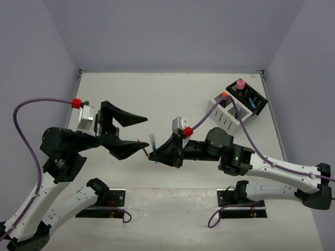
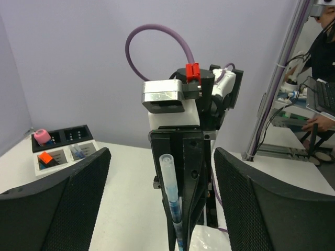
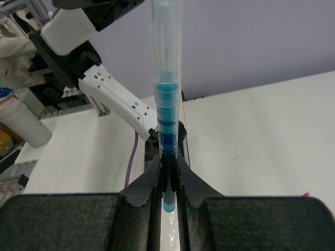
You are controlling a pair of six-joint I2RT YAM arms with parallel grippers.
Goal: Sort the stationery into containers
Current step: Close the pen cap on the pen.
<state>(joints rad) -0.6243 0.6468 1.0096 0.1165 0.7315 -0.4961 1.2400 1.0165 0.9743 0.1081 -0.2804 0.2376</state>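
The right hand is clamped tight on a blue pen, holding it up well away from the white box. The left hand is wide open and holds nothing, just beside the pen. Some things already sit in the white box and in the black box next to it. This pen is not in yet.

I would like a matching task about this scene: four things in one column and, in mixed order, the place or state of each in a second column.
Column one:
1. left gripper
2. right gripper
3. pink cylinder
4. orange item

Column two:
A. in the white box
B. shut on the blue pen
C. in the black box
D. open, holding nothing

Pairs: 1-D, 2-B, 3-C, 4-A.
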